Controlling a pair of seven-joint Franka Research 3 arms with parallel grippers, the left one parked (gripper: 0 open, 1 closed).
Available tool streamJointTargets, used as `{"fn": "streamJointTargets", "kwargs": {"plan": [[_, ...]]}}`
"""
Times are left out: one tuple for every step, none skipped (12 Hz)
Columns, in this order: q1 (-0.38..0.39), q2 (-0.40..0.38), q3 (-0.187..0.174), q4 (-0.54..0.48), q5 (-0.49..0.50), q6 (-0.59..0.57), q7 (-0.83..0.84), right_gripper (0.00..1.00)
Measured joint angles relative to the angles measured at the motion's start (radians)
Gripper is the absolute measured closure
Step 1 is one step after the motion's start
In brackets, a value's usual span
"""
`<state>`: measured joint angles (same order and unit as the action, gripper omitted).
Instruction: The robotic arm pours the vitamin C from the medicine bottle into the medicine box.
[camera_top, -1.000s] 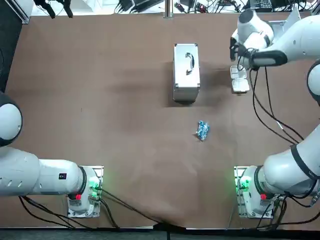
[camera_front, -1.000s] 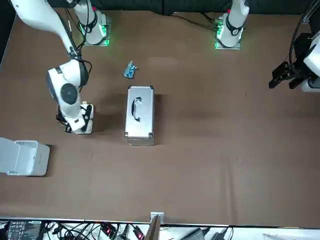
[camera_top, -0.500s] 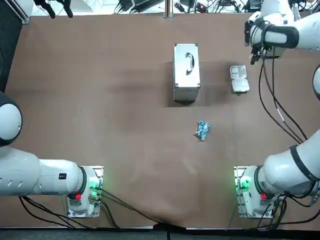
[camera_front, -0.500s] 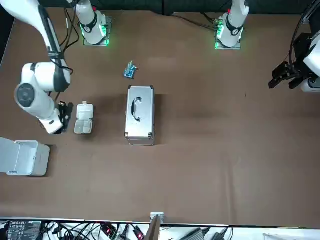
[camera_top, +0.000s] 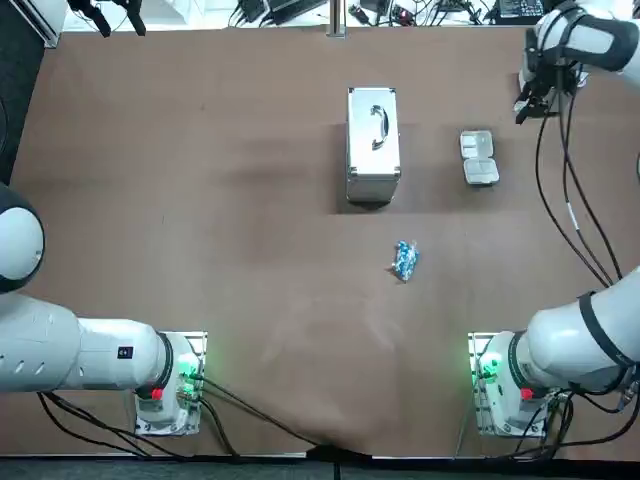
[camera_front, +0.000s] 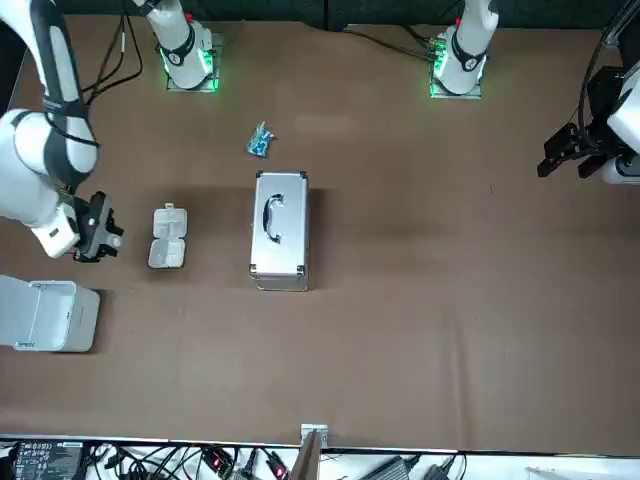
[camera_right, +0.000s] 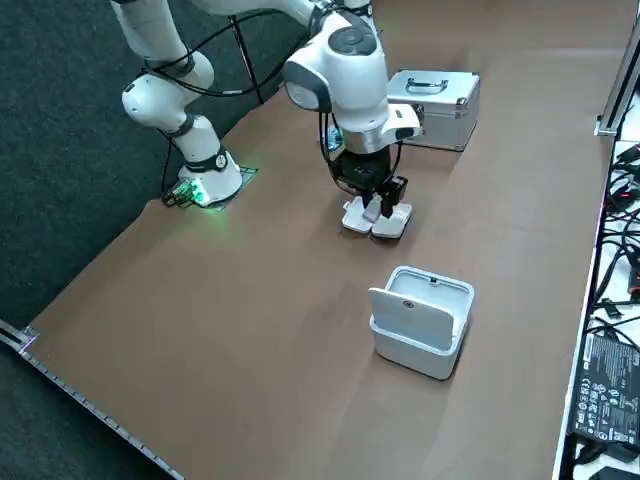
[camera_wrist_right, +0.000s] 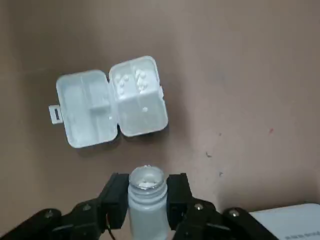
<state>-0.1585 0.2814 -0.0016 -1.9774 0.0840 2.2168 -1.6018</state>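
Observation:
The white medicine box (camera_wrist_right: 112, 102) lies open on the brown table, lid flat beside it, with several small white tablets (camera_wrist_right: 136, 80) in one compartment. It also shows in the top view (camera_top: 478, 158), front view (camera_front: 167, 238) and side view (camera_right: 375, 220). My right gripper (camera_wrist_right: 146, 192) is shut on a white, uncapped medicine bottle (camera_wrist_right: 145, 202) whose mouth points toward the box. The gripper (camera_top: 528, 97) hangs above the table, off to the side of the box near the table's right edge (camera_front: 93, 228).
A silver metal case (camera_top: 373, 145) with a handle stands to the left of the box. A small blue packet (camera_top: 404, 261) lies nearer the robot. A white open-topped bin (camera_right: 420, 320) stands beyond the box, near the far right corner (camera_front: 45, 315).
My right gripper, with the bottle in it, has swung from over the medicine box out toward the table's right edge. The open box now lies uncovered.

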Motion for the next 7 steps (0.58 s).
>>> {"fn": "streamJointTargets", "kwargs": {"plan": [[0.0,-0.011,-0.022,-0.002,0.054,-0.003,-0.046,0.57],[0.001,-0.026,-0.069,-0.01,0.214,-0.036,-0.162,0.57],[0.001,-0.03,-0.093,-0.018,0.287,-0.064,-0.212,0.57],[0.0,-0.031,-0.115,-0.028,0.347,-0.084,-0.255,0.57],[0.0,-0.031,-0.133,-0.038,0.407,-0.094,-0.297,0.57],[-0.001,-0.031,-0.15,-0.047,0.481,-0.107,-0.344,0.57],[-0.002,-0.03,-0.164,-0.054,0.555,-0.124,-0.388,0.57]]}}
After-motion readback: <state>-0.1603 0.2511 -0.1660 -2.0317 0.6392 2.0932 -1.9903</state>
